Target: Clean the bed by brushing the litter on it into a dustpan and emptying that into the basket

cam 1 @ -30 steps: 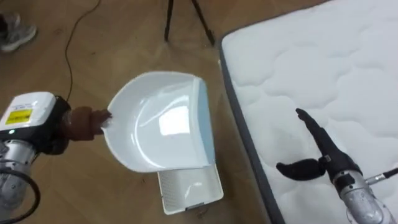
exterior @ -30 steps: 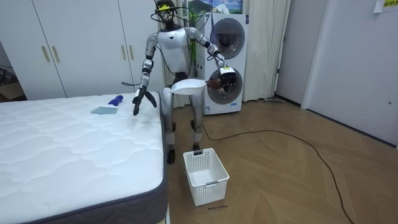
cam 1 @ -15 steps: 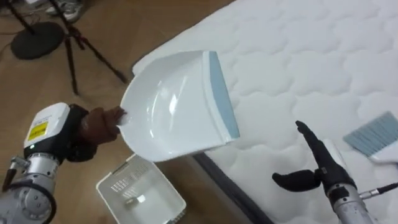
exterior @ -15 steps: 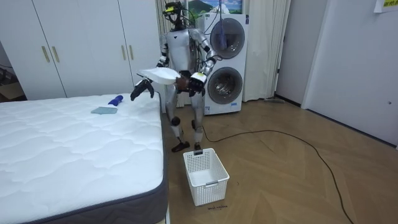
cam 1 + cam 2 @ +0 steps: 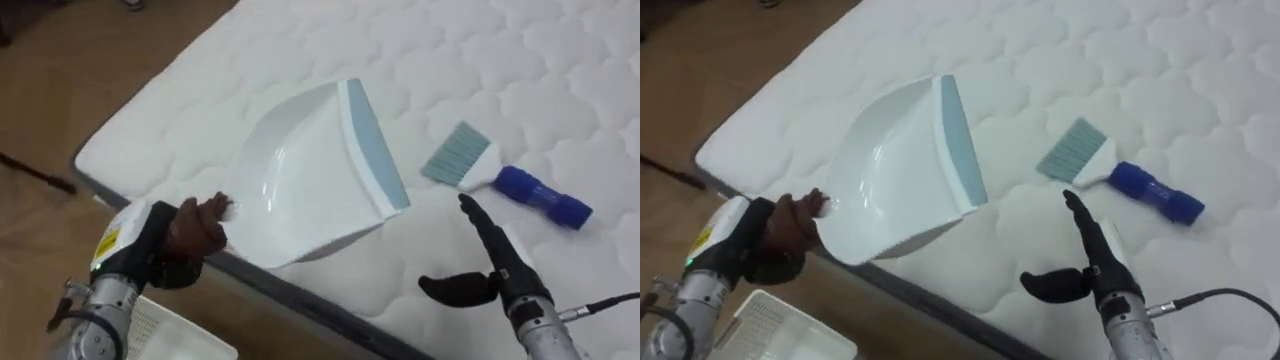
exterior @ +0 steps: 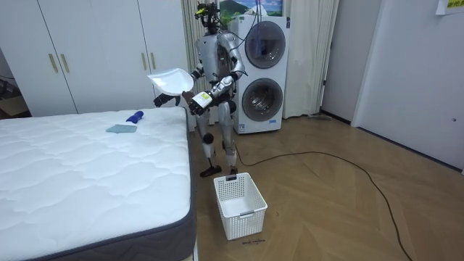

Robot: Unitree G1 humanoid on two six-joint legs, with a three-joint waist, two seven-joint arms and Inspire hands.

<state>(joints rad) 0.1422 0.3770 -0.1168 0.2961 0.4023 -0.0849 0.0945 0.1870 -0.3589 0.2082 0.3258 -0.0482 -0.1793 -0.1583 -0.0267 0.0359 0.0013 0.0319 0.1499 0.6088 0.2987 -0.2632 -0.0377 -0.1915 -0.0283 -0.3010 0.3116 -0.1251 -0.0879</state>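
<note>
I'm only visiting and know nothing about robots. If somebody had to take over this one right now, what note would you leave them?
The left hand is shut on the handle of the white dustpan, held over the corner of the mattress.
The right hand is open and empty, above the mattress, just short of the brush.
The brush lies on the mattress, apart from both hands. The white basket stands on the floor beside the bed.
Done: dustpan in hand. Left: probably take the brush, sweep the mattress into the dustpan, then likely tip it into the basket.
</note>
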